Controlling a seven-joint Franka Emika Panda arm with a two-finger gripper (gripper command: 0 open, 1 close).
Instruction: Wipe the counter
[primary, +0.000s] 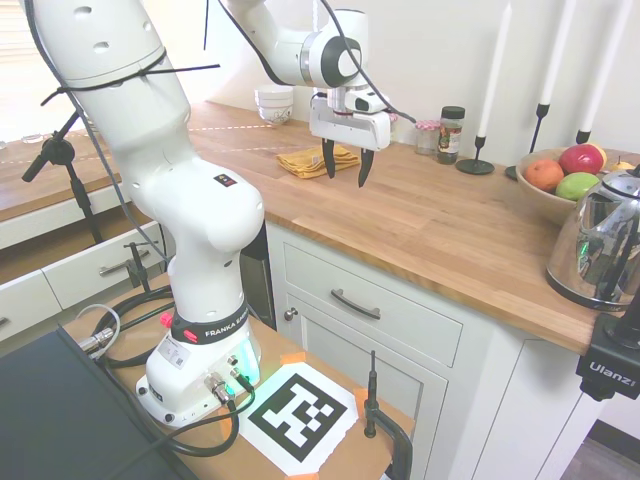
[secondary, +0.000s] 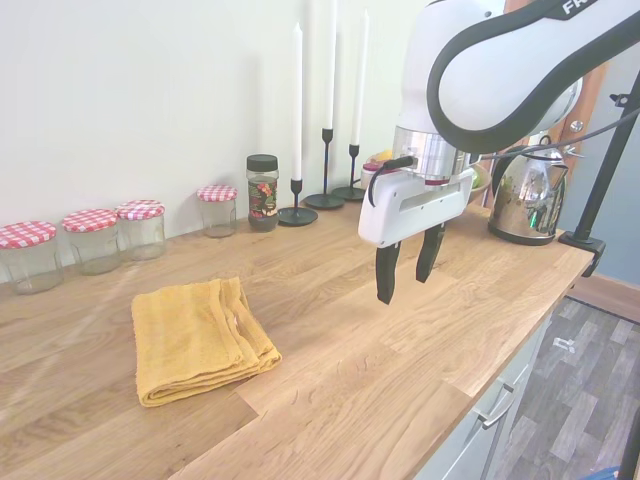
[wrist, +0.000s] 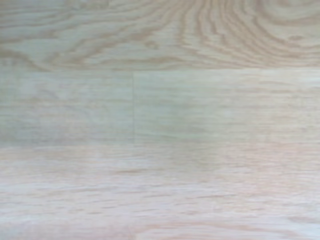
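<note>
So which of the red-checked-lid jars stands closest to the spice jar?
The jar standing alone, right beside the dark-lidded spice jar. The other three jars cluster further along the wall, past the yellow cloth.

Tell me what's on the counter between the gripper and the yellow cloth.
Nothing: the second exterior view shows only bare counter between the gripper and yellow cloth.

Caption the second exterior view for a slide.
Open gripper hangs above the wooden counter, empty, apart from the folded yellow cloth.
</note>
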